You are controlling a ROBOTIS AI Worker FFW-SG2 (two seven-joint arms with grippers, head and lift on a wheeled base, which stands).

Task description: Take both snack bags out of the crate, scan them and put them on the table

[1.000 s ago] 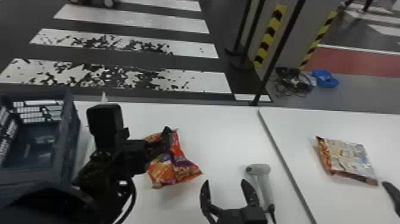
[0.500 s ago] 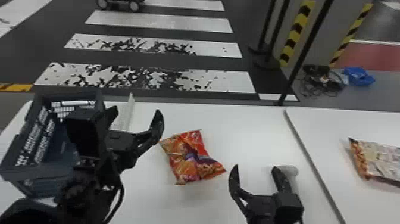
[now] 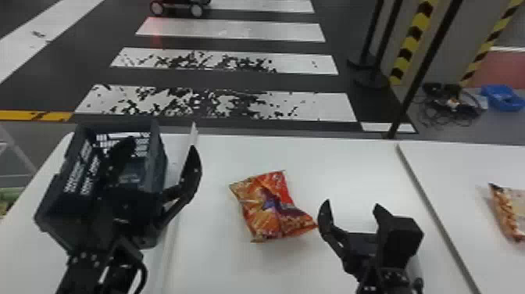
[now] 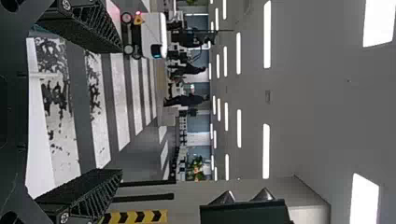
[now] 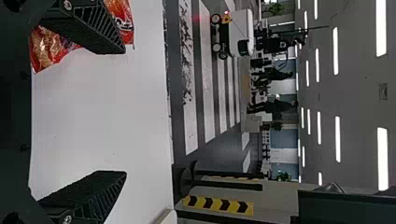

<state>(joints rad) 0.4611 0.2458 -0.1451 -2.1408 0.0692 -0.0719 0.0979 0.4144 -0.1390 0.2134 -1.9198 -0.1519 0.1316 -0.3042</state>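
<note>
Leaving the snack bag (image 3: 269, 207) at its right, the left gripper (image 3: 161, 144) is gaping empty. The right gripper (image 3: 351, 205), also wide and empty, is nearing, likely for scanning.

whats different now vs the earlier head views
The left hand left the orange snack bag and moved left to the crate. The right hand moved slightly forward, and the head view turned left. The crate stayed put on the table, as did the other snack bag, farther right.
</note>
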